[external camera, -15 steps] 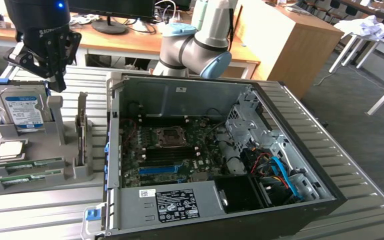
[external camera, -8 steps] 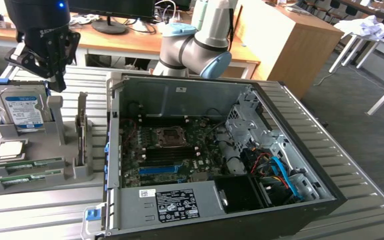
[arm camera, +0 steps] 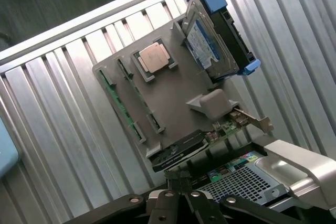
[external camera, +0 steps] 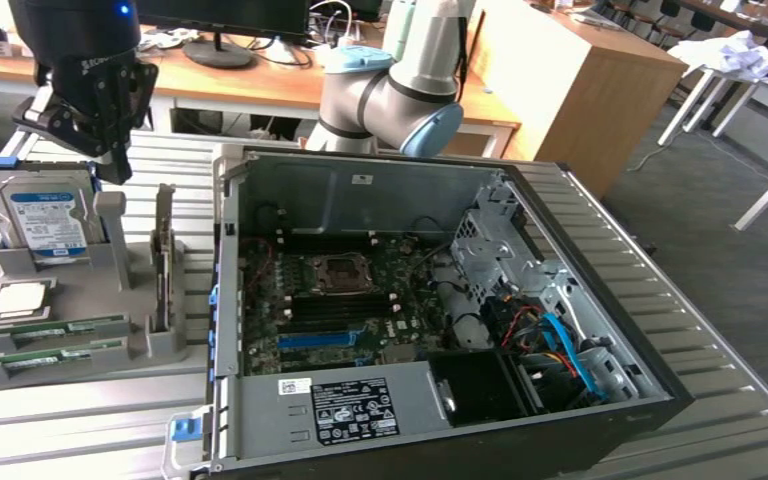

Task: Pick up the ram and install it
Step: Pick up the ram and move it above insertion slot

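Note:
Two ram sticks lie flat in slots at the front of a grey holder tray point(external camera: 157, 345): one ram stick point(external camera: 61, 327) and a second point(external camera: 40, 359) beside it. The wrist view shows them as thin green strips, one point(arm camera: 122, 106) and the other point(arm camera: 139, 97). My gripper point(external camera: 108, 160) hangs shut and empty above the back of the tray, over the hard drive point(external camera: 48, 215). In the wrist view its fingertips point(arm camera: 181, 181) meet, well above the tray. The open PC case point(external camera: 558, 260) shows the motherboard point(external camera: 344, 300) with its dark memory slots.
The tray also holds a silver processor point(external camera: 24, 300) point(arm camera: 154, 57), the blue-labelled hard drive point(arm camera: 215, 38) standing upright, and an expansion card point(external camera: 164, 255) on edge. All stand on a ribbed metal table point(external camera: 77, 430). Desks and a monitor stand behind.

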